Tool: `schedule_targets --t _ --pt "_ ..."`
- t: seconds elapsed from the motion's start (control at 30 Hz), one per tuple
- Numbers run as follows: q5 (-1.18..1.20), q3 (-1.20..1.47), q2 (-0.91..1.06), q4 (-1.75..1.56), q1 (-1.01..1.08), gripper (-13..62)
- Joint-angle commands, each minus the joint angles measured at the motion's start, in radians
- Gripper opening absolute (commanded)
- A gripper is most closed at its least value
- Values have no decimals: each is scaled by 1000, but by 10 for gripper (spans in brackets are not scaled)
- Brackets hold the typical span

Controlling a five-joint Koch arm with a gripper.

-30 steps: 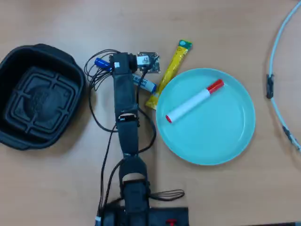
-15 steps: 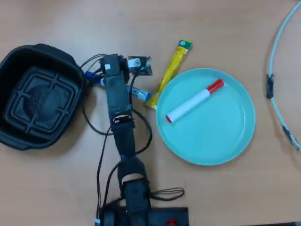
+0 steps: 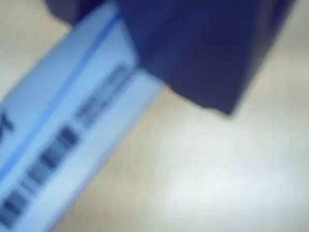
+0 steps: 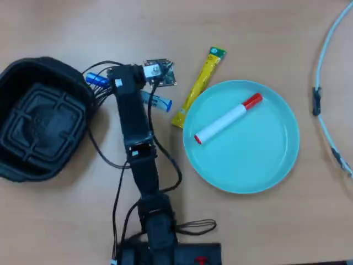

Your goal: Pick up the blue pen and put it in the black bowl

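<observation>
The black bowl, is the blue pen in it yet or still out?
Out. The blue pen crosses under the arm beside the black bowl, blue cap nearly over its rim; the bowl looks empty.

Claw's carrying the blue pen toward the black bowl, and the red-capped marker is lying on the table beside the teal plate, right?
Not quite. The red-capped marker lies on the teal plate, not beside it, as the overhead view shows. The yellow sachet is what lies beside it.

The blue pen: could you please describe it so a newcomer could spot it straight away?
In the overhead view, start at the big black bowl on the left. Just past its upper right rim, crossing under the arm's head, lies the blue pen. Unlike the red-capped marker on the teal plate, its ends are blue.
</observation>
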Motion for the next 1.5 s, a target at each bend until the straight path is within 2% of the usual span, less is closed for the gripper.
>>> schedule_targets --t 0.0,0.17,0.5,0.83,1.27,1.47 --pt "91 -91 115 69 34 -69" --pt "106 -89 126 61 37 -69" --pt "92 -89 334 25 -124 -69" --pt "-112 -89 385 -195 -334 -68" --pt "-149 -83 353 -462 -632 -68" --pt "-143 -87 172 -634 -693 -68"
